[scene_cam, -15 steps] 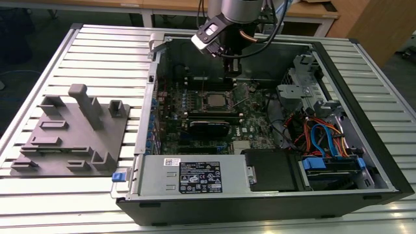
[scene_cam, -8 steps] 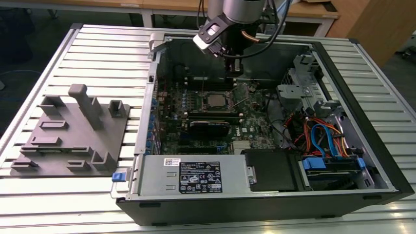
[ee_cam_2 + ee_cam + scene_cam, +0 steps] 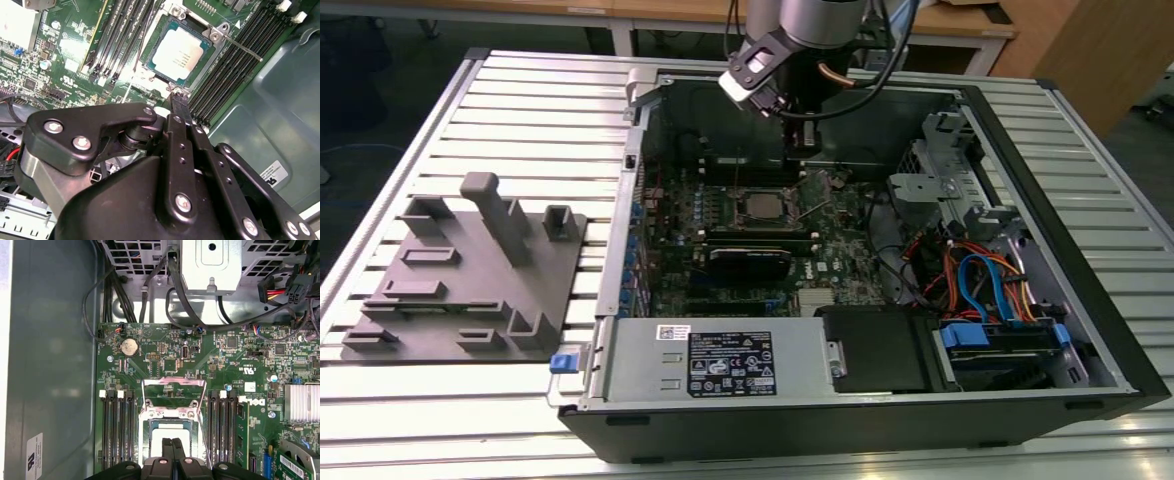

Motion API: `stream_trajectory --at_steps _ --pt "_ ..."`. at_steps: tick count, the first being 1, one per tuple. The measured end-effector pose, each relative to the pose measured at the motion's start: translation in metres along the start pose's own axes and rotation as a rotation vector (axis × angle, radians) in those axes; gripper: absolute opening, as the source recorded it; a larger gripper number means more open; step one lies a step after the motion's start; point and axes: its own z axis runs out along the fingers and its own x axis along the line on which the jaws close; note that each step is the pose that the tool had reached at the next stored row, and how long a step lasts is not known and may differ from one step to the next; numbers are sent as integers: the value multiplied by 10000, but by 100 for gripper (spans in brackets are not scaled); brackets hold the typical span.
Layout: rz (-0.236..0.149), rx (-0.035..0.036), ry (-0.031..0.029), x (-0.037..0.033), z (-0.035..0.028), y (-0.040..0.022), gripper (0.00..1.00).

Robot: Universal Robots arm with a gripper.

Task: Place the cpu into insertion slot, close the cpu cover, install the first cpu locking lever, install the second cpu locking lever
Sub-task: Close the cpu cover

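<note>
The cpu (image 3: 180,52) lies flat in the insertion slot (image 3: 212,52) on the green motherboard, its silvery top showing. In the first wrist view the cpu cover (image 3: 173,383) is a thin silvery frame tipped up on the far side of the insertion slot (image 3: 150,432), with the cpu (image 3: 160,445) below it. My gripper (image 3: 173,442) is shut, fingertips pressed together with nothing between them, low over the socket's near edge. In the second wrist view the gripper (image 3: 177,100) ends beside a socket corner. A thin locking lever (image 3: 242,49) sticks out sideways. In the exterior view the gripper (image 3: 798,165) reaches into the case above the insertion slot (image 3: 761,205).
The open computer case (image 3: 1067,170) lies on a slatted table. Black memory slots (image 3: 117,430) flank the socket on both sides. A black card (image 3: 747,262), a heatsink (image 3: 301,402), cables (image 3: 981,275) and a power supply (image 3: 707,362) crowd the case. A grey fixture (image 3: 467,270) sits at the exterior view's left.
</note>
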Motion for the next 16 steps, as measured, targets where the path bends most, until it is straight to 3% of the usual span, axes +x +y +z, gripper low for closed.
stream_trajectory --at_steps 16 --pt "-2 1 1 0 1 37 10"
